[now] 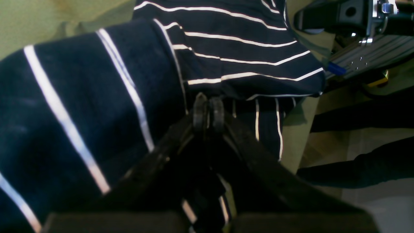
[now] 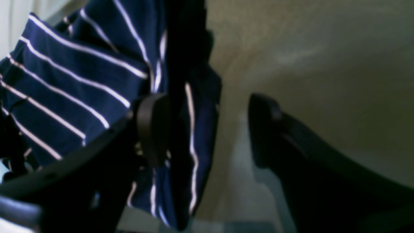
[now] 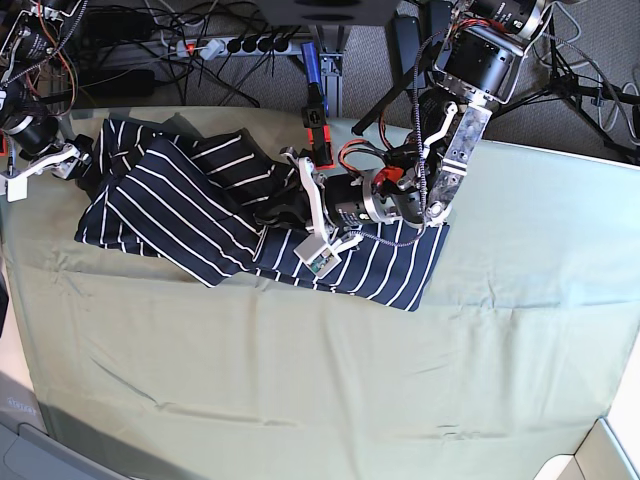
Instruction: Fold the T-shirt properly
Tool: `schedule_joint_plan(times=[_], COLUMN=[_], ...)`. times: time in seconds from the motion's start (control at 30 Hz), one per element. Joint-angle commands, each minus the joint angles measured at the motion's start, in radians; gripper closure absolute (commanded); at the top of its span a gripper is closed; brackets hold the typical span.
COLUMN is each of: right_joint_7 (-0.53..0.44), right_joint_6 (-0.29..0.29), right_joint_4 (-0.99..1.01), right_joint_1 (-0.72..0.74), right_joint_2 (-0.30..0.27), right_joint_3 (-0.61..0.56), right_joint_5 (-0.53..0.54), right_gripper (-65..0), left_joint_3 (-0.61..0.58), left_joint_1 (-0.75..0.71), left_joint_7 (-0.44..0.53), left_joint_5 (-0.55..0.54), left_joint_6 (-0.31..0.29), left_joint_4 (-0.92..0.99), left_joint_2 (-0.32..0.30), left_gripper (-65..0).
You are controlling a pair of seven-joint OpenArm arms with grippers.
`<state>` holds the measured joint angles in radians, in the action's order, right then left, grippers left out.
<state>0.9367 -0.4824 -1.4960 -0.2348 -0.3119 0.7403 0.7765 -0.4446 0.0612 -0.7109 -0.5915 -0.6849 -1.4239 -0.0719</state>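
The T-shirt (image 3: 180, 215) is dark navy with thin white stripes and lies bunched and partly folded across the back left of the pale green tablecloth (image 3: 330, 380). My left gripper (image 3: 285, 205) reaches into the shirt's middle. In the left wrist view its tips (image 1: 208, 111) are pressed together in the striped cloth (image 1: 242, 48), and a fold drapes over its left side. My right gripper (image 3: 70, 160) is at the shirt's far left edge. In the right wrist view it (image 2: 207, 129) is wide open, with the shirt (image 2: 64, 84) hanging against one finger (image 2: 152, 129).
A power strip and cables (image 3: 220, 45) lie behind the table's back edge. A blue and red clamp (image 3: 315, 90) stands at the back edge near the shirt. The table's left edge is close to the right arm.
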Motion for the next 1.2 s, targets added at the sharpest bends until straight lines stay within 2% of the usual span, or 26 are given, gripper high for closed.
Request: schedule_joint_plan(times=[0.0,0.23,0.6,0.93,1.17], right_joint_7=[-0.013,0.007,0.021,0.065,0.089], right_joint_6=[-0.027,-0.03,-0.03,-0.031,-0.05], right_joint_4=[-0.008,-0.004,-0.004,-0.007,-0.008], right_joint_1=[0.008,0.01,0.049,0.057,0.057], right_joint_2=[-0.014,0.014,0.082,0.071,0.031], right_joint_3=[0.008,-0.004,-0.016,-0.016,-0.016], right_joint_5=[0.027,0.071,0.081,0.105,0.152], right_gripper=[-37.7,-37.7,-37.7,-37.5,-37.5], left_joint_3=[0.001,0.001,0.001,0.001,0.001], left_joint_1=[0.016,0.017,0.016,0.016,0.016], left_joint_7=[0.015,0.015,0.015,0.011,0.01], left_joint_5=[-0.018,-0.024,-0.026,-0.026,-0.025], left_joint_6=[-0.013,-0.013,-0.013,-0.013,-0.013], left_joint_4=[-0.015,-0.015,-0.014,-0.015,-0.015], left_joint_2=[0.005,0.006,0.006,0.005,0.005], left_gripper=[-1.5,-1.5,-1.5,-1.5,-1.5])
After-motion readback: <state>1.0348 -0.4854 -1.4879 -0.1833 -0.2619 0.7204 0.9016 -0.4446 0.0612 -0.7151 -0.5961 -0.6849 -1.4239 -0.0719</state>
